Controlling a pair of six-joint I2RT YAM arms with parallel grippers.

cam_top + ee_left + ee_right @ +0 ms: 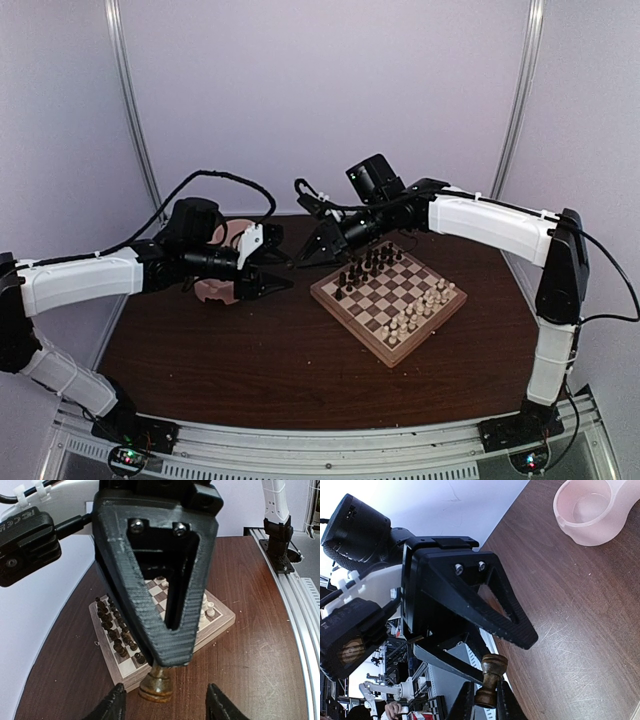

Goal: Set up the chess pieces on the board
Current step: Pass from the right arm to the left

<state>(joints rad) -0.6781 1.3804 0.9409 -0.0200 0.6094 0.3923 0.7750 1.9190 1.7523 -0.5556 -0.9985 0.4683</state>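
Note:
My right gripper [486,696] is shut on one dark brown chess piece [492,667], holding it by one end above the table, off the board's near-left corner. In the left wrist view that piece [156,682] hangs from the tip of the right gripper [169,661]. My left gripper [167,706] is open, with its fingertips apart on either side of the piece and just short of it. The board [388,296] carries two rows of dark chess pieces [365,268] along its far left side. The two grippers meet tip to tip left of the board.
Pale cream chessmen [420,308] stand along the board's near right side. A pink double bowl [592,510] sits on the brown table behind my left gripper [280,274]. The back wall is close behind the board.

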